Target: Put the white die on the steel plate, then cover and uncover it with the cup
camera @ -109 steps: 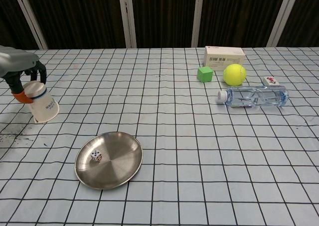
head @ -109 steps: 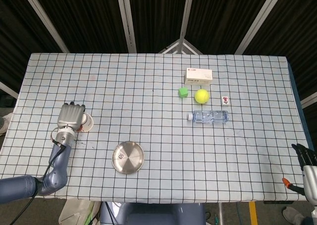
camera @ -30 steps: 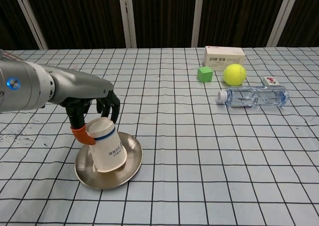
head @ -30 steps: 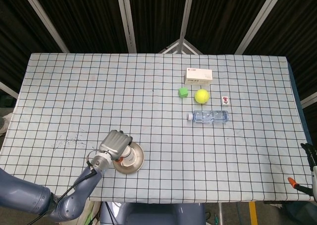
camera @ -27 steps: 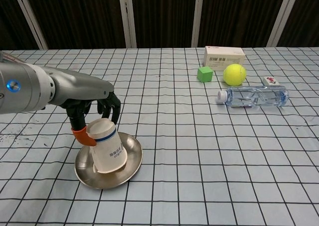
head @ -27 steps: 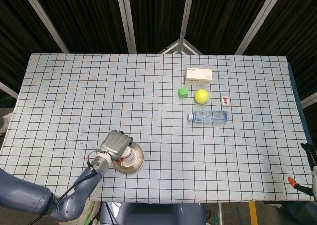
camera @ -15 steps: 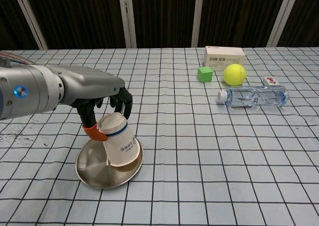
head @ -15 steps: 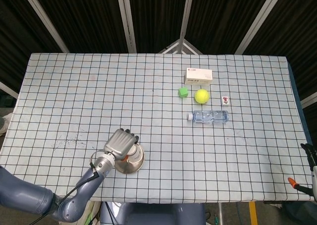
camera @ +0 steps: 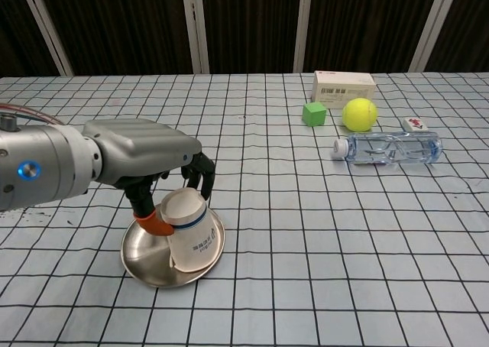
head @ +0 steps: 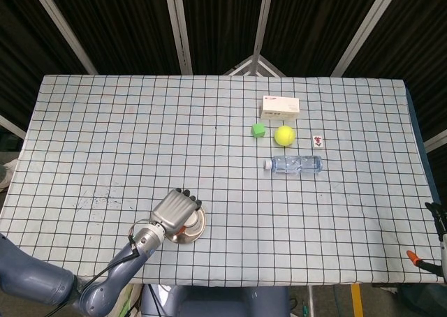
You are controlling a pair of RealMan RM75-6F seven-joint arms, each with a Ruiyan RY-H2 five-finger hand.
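In the chest view my left hand [camera: 149,157] grips the white paper cup [camera: 192,238] from above. The cup is mouth down and tilted, its rim resting on the right part of the steel plate [camera: 144,255]. The white die shows in neither view; cup and hand hide that part of the plate. From the head camera, the left hand [head: 175,210] covers most of the steel plate [head: 199,224] near the table's front edge. Only a sliver of my right hand [head: 438,218] shows at the far right border, too little to tell how its fingers stand.
At the back right lie a white box [camera: 344,87], a green cube [camera: 314,114], a tennis ball [camera: 359,114], a small tile [camera: 413,123] and a water bottle [camera: 390,147] on its side. The checked cloth reaches all table edges.
My left hand has carried the upturned cup rightward across the plate. The plate has slid slightly to the right under it.
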